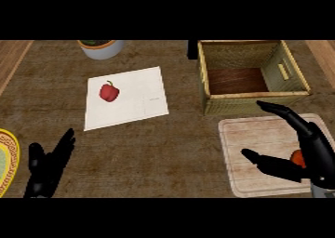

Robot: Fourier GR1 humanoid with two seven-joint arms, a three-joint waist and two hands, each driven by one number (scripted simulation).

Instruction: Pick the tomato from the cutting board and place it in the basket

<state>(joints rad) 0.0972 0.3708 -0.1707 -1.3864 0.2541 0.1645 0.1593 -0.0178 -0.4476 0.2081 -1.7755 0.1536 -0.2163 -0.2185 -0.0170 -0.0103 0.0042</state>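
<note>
— Nearest to us, what shows?

— Both hands, at the lower edge. On the left, the left hand (48, 168) rests over the brown tabletop (163, 148) with its fingers straight and slightly spread, holding nothing. Just beside it, at the left edge, part of a plate (0, 158) with a yellow patterned rim shows.

— And the other one?

— On the right, the right hand (309, 158) is over the cutting board (246, 139), a pale wooden slab. Its fingers reach up toward the far edge of the board and its thumb sticks out to the left, so the hand is spread wide, not yet closed on anything.

— Where is the tomato?

— Between thumb and fingers, close against the palm: only a small orange-red patch of the tomato (298, 159) shows, on the cutting board. Whether the hand touches it, I cannot tell.

— The basket?

— Just beyond the board: the basket (291, 69), woven, square, open-topped, with a dark wooden floor.

— Anything else?

— A red bell pepper (109, 91) lies on a white mat (139, 100) left of the basket, and a grey pot (101, 49) stands at the far edge.
</note>
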